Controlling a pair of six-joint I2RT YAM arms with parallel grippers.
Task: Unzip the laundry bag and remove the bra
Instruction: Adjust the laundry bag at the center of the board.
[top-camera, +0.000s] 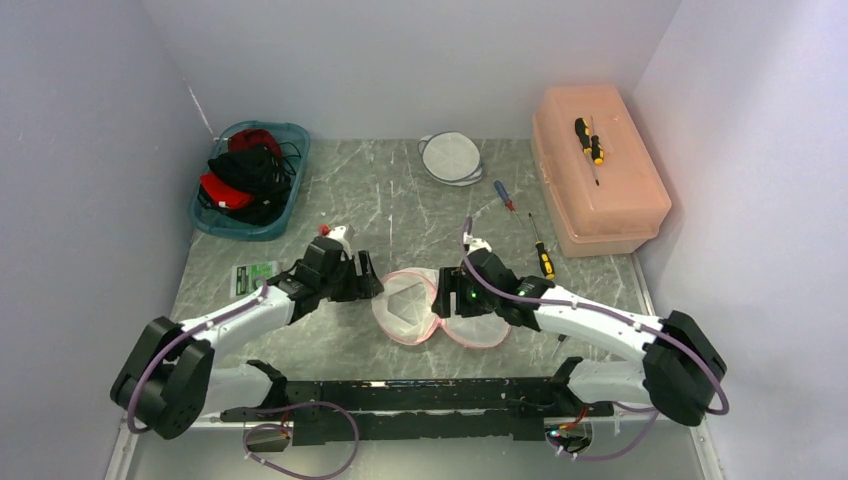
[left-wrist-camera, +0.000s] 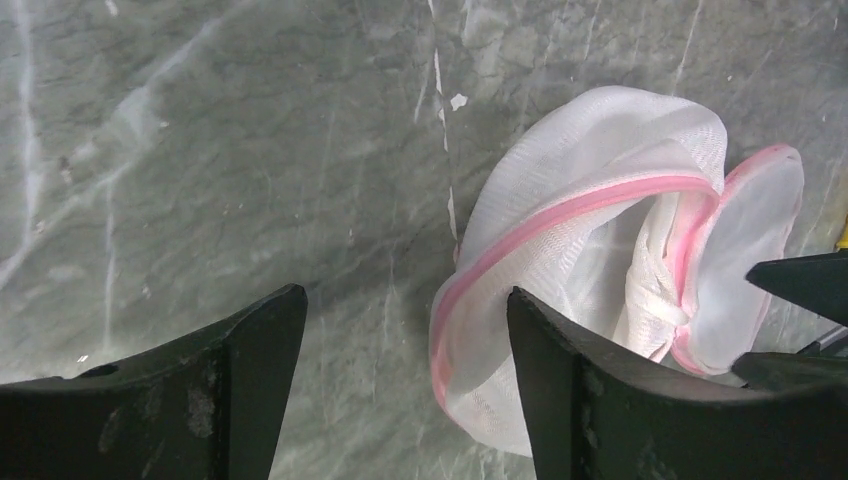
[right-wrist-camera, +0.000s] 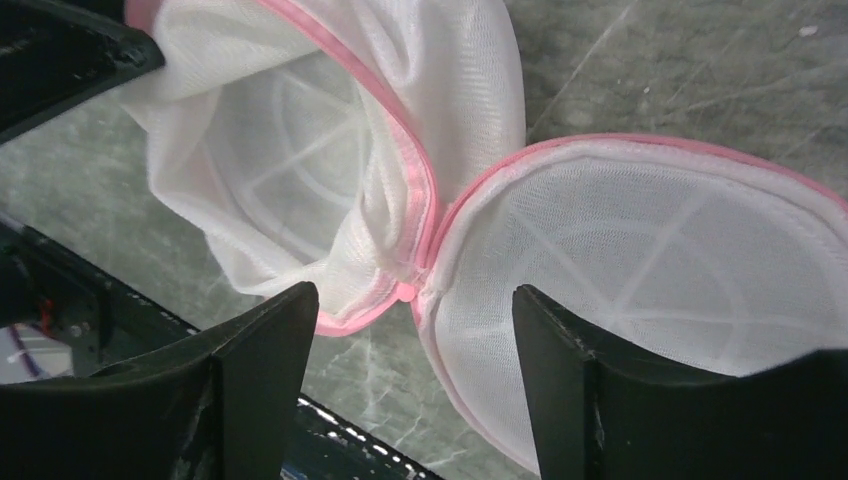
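Observation:
The laundry bag is a white mesh clamshell with pink trim, lying open in two round halves at the table's near middle. My left gripper is open at the bag's left edge; in the left wrist view the bag has its pink rim just inside the right finger of the gripper. My right gripper is open over the join of the halves; in the right wrist view the bag has its pink hinge between the fingers of the gripper. No bra shows inside. A white round padded item with a thin strap lies at the back.
A teal basket of red and black clothes stands at the back left. An orange plastic box with two screwdrivers on top stands at the right. Two screwdrivers and a green card lie on the table.

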